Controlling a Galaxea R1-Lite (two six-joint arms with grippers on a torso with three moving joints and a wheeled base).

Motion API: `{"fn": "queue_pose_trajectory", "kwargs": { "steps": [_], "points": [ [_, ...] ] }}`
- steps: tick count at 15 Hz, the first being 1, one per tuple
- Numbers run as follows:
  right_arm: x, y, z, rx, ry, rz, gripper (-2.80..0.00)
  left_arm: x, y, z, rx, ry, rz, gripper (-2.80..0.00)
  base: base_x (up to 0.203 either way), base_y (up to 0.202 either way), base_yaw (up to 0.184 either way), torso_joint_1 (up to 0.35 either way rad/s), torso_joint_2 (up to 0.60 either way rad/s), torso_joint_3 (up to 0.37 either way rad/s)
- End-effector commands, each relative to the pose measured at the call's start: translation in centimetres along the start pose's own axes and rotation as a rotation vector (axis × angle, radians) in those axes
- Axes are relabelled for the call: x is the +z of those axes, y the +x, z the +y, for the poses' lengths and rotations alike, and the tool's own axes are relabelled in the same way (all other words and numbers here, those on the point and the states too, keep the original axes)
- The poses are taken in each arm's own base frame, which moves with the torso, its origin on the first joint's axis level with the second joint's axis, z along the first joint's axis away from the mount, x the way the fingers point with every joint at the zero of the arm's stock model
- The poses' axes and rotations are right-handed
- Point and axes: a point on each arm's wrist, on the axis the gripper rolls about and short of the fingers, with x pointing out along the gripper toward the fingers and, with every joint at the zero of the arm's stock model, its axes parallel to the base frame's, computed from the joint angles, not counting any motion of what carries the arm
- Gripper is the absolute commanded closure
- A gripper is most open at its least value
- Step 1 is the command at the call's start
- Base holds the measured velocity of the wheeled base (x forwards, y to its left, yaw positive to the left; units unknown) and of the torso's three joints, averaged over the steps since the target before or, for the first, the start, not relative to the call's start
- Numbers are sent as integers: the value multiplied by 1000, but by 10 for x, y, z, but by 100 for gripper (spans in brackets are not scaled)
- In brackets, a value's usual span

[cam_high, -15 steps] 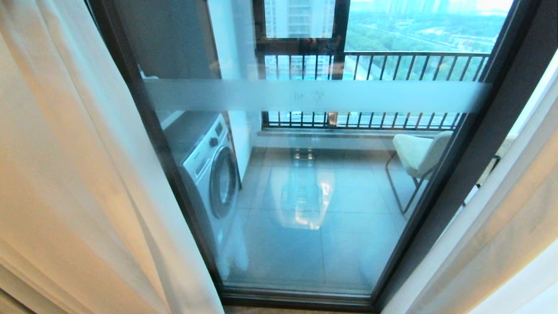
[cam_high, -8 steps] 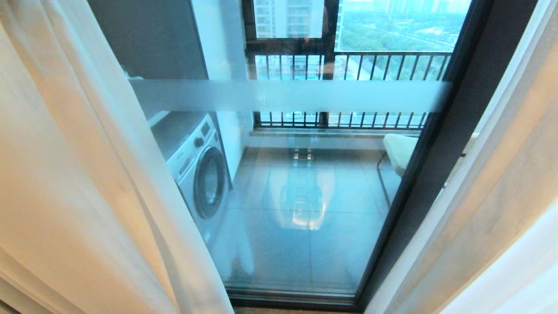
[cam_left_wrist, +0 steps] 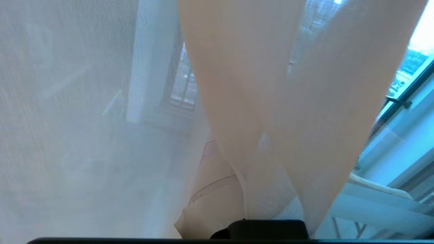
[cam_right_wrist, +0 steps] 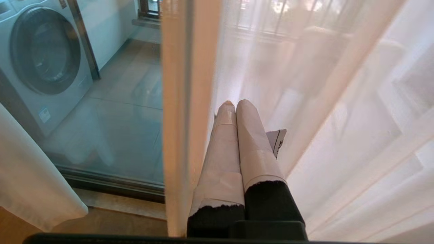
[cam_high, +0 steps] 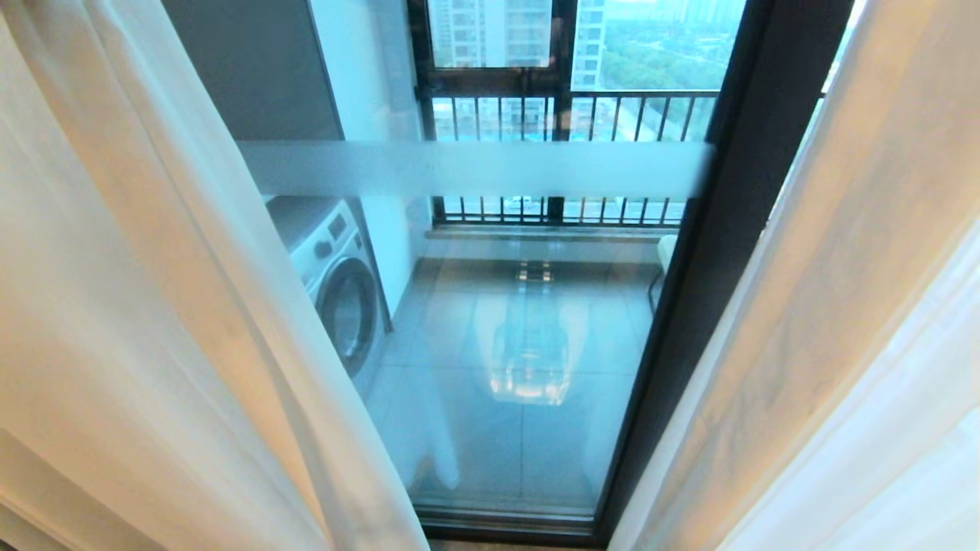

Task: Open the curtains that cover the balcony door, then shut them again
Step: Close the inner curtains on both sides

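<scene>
The curtains hang as two sheer white panels, a left panel [cam_high: 153, 306] and a right panel [cam_high: 842, 306], with a gap between them. Through the gap shows the balcony door [cam_high: 498, 344], glass with a frosted band [cam_high: 475, 168] and a dark frame post [cam_high: 689, 306]. Neither arm appears in the head view. In the left wrist view my left gripper [cam_left_wrist: 237, 149] is shut on the left curtain [cam_left_wrist: 288, 84]: the hem runs down between the taped fingers and fabric drapes over them. My right gripper [cam_right_wrist: 235, 105] is shut with nothing in it, just beside the right curtain's hemmed edge [cam_right_wrist: 179, 118].
Behind the glass stand a washing machine [cam_high: 337, 283] at the left, a black-barred railing [cam_high: 566, 115] at the back, and a sliver of a pale chair [cam_high: 664, 249] by the frame post. The door's bottom track [cam_high: 505, 524] lies close below. Fabric crowds both sides.
The camera has moved right, so the door, washer and railing slid left in the head view. The left curtain's edge moved with the camera and now hides the left door frame. The chair is almost hidden.
</scene>
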Motion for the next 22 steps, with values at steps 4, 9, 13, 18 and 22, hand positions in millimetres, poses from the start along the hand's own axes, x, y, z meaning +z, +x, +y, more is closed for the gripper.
{"fn": "queue_pose_trajectory", "kwargs": {
  "steps": [4,9,13,18,22],
  "points": [
    [0,0,0,0,-1,-1,0,0,-1,0,2,-2,1,0,0,-185,2,4,2,2],
    [0,0,0,0,-1,-1,0,0,-3,0,2,-1,1,0,0,-185,2,3,3,0],
    [0,0,0,0,-1,-1,0,-1,-3,0,3,-2,2,0,0,-185,0,4,1,3],
    [0,0,0,0,-1,-1,0,-2,-5,1,4,-2,7,0,0,-182,2,1,2,3],
    [0,0,0,0,-1,-1,0,-3,-4,1,6,-1,9,0,0,-185,-1,2,4,1]
  ]
}}
